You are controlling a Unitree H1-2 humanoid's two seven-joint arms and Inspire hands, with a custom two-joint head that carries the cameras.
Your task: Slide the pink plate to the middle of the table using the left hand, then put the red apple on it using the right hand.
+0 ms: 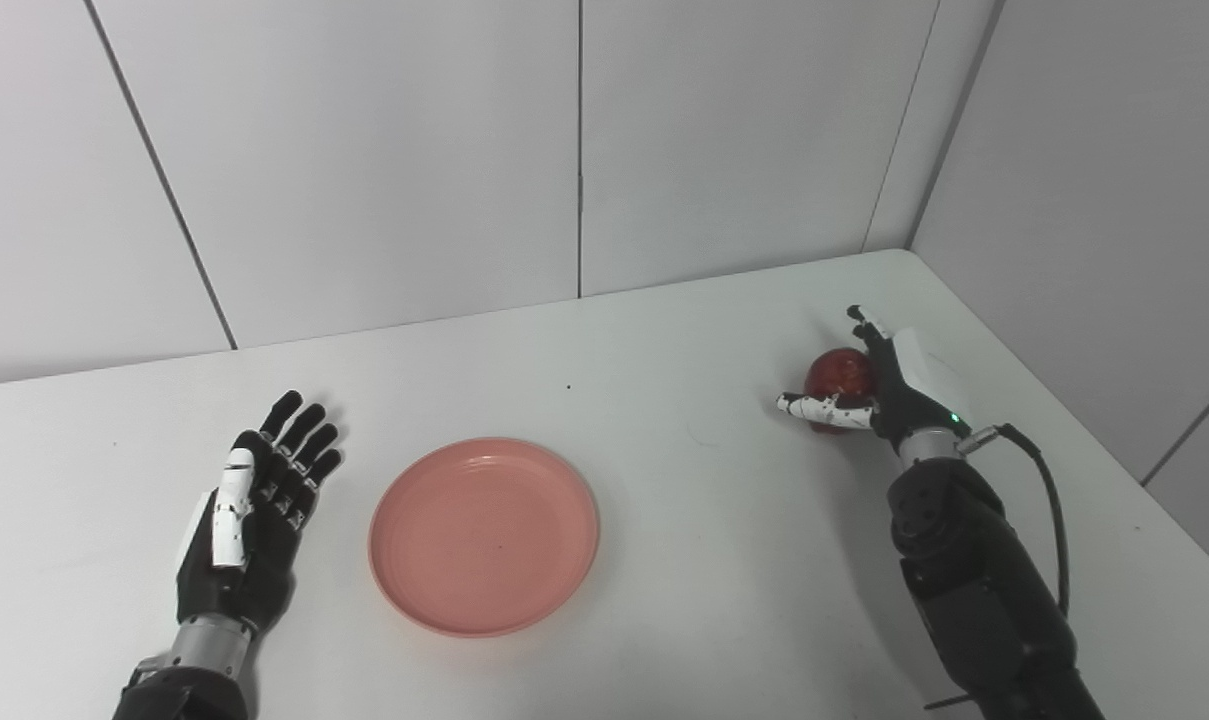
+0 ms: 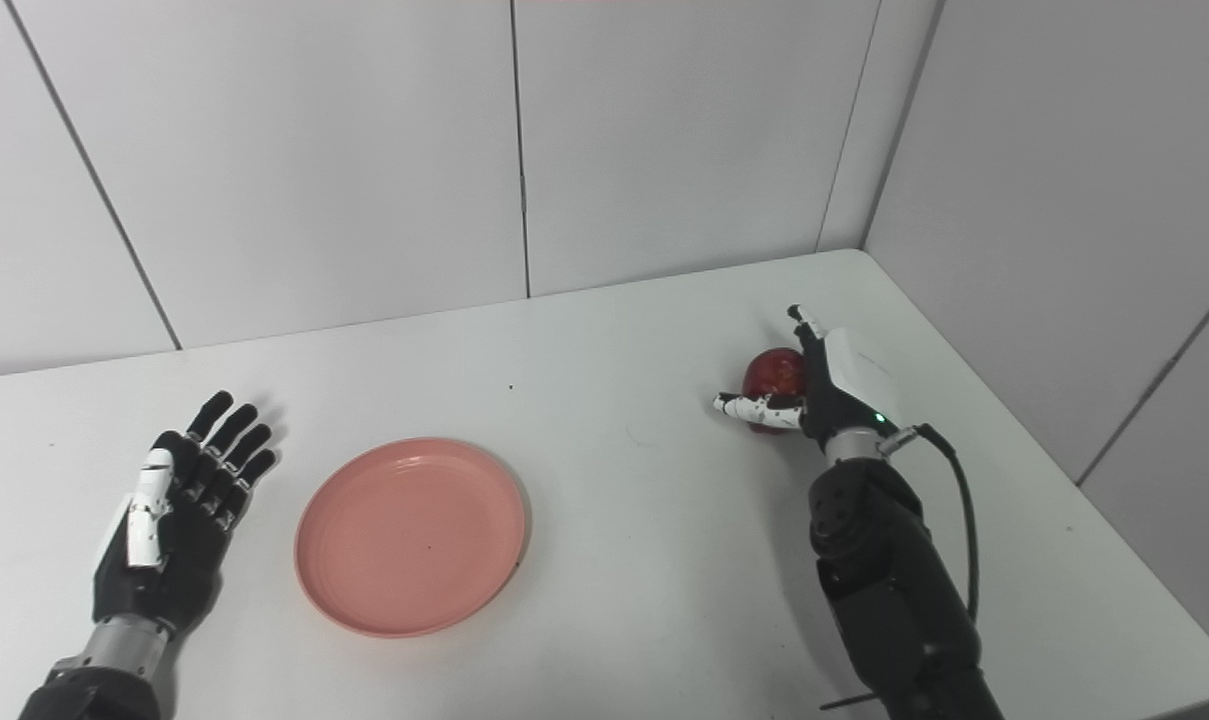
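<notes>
The pink plate lies flat on the white table, a little left of the middle, with nothing on it. My left hand rests open just left of the plate, fingers spread and pointing away, a small gap between them and the rim. Toward the right side of the table stands the red apple. My right hand is cupped against it from the right. Its thumb lies straight across the apple's near side and its fingers reach up behind, uncurled.
Grey wall panels close off the far side and the right side of the table. The table's right edge runs close past my right arm, whose black cable loops beside the forearm.
</notes>
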